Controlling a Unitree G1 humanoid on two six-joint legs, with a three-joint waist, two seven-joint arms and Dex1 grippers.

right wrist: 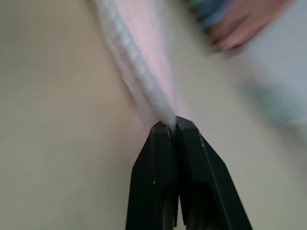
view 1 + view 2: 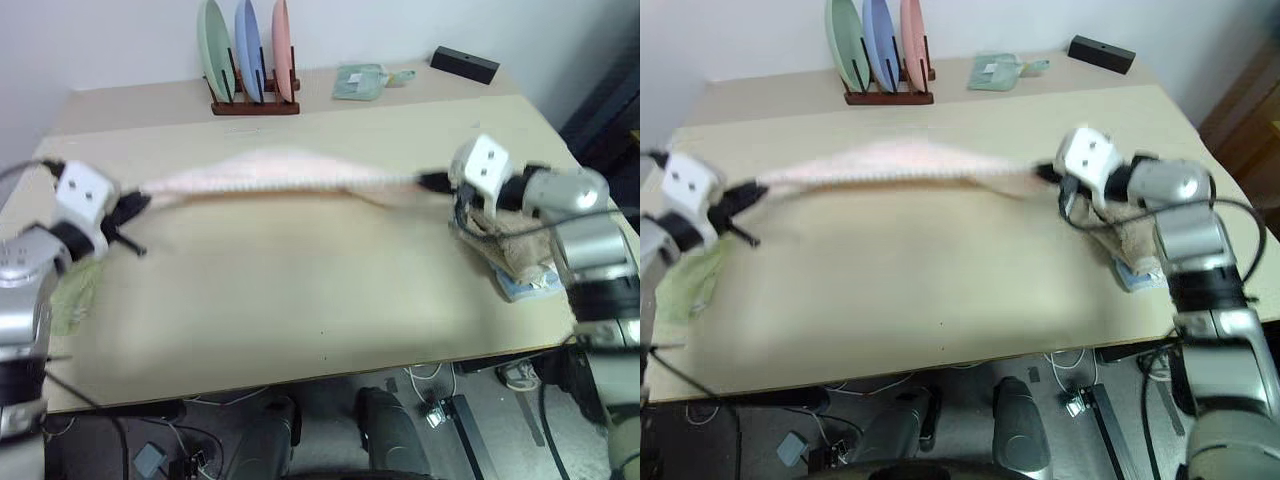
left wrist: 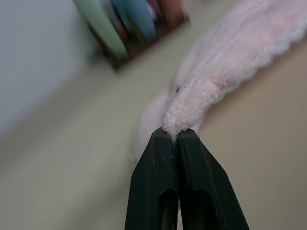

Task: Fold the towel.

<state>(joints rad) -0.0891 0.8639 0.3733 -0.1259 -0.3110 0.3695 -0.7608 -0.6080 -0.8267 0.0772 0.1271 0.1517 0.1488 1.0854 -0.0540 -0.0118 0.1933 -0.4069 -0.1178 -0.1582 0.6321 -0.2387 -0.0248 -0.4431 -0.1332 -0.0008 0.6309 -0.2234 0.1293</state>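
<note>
The pale pink towel hangs stretched in a long band above the table, between my two grippers. My left gripper is shut on its left end, and the left wrist view shows the black fingers pinching the terry edge with a small dark mark near it. My right gripper is shut on the right end; in the right wrist view the whitish trimmed edge runs out from between the closed fingertips.
A wooden rack with three upright plates stands at the back. A pale green packet and a black box lie to the right of it. A beige towel pile sits under my right arm; a light green towel lies at the left edge.
</note>
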